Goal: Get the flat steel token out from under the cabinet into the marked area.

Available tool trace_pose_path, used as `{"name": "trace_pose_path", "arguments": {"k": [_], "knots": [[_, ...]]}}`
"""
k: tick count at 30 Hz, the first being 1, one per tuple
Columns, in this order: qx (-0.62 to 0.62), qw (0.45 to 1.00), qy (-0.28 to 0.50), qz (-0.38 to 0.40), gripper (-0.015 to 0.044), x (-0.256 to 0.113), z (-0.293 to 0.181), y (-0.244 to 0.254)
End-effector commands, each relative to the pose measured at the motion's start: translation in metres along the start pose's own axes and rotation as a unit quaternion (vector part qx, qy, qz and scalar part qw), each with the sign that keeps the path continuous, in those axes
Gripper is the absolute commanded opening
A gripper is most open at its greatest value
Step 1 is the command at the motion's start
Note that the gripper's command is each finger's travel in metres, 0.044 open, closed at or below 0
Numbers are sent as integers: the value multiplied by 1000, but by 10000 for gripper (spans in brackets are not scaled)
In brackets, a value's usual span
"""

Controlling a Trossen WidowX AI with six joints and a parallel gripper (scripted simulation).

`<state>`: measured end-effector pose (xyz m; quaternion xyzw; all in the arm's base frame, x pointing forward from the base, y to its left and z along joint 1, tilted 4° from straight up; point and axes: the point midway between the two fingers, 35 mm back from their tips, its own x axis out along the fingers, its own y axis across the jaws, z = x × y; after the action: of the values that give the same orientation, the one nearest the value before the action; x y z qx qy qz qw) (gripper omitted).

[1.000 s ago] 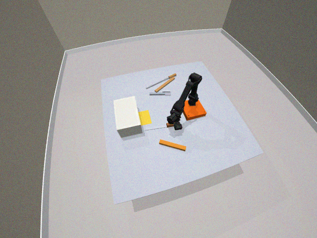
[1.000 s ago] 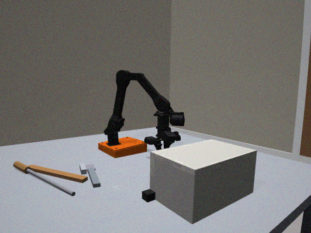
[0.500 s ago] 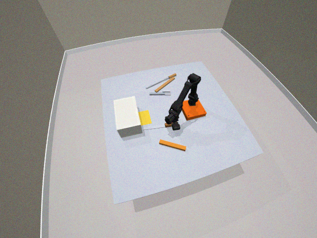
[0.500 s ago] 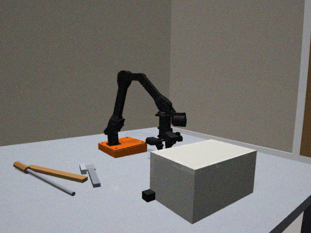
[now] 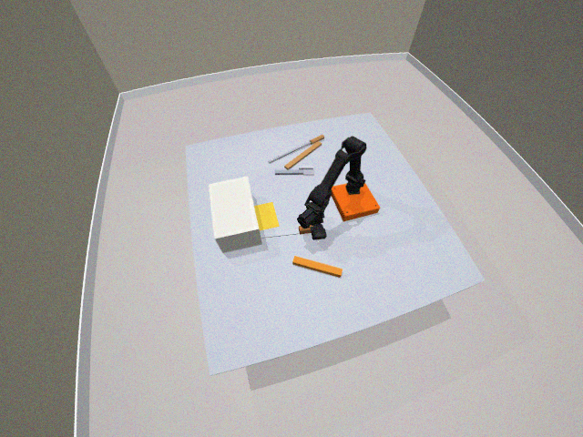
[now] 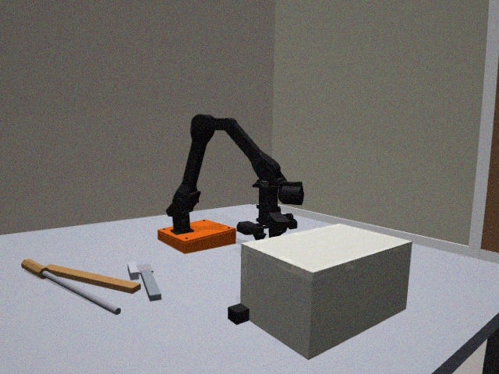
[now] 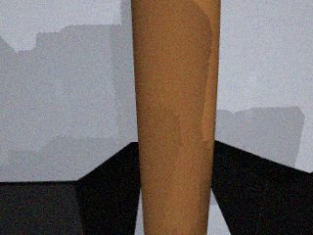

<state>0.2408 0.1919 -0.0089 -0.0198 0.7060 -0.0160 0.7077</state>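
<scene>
My gripper (image 5: 309,230) (image 6: 267,236) (image 7: 171,149) is shut on the brown handle (image 5: 303,229) (image 7: 176,88) of a thin rod tool, low over the table. The tool's thin rod (image 5: 282,235) points at the white cabinet (image 5: 231,206) (image 6: 359,290) and reaches about its front bottom edge, near the corner beside the yellow marked area (image 5: 268,216). Whether the tip is under the cabinet cannot be told. The yellow area lies directly in front of the cabinet, with no token seen on it. The steel token is not visible; the vent slots are not visible either.
An orange bar (image 5: 317,266) lies on the near side of the tool. Across the table lie a handled grey rod (image 5: 289,152) (image 6: 80,292), a wooden bar (image 5: 303,156) (image 6: 94,278) and a grey forked piece (image 5: 289,172) (image 6: 150,284). A black cube (image 6: 238,313) is beside the cabinet.
</scene>
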Motion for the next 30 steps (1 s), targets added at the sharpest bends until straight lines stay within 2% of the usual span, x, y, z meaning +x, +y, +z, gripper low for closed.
{"name": "trace_pose_path", "arguments": {"k": [1,30], "knots": [[2,1000,0,1,0,0,8,0],[4,1000,-1,1,0,-1,46,-1]]}}
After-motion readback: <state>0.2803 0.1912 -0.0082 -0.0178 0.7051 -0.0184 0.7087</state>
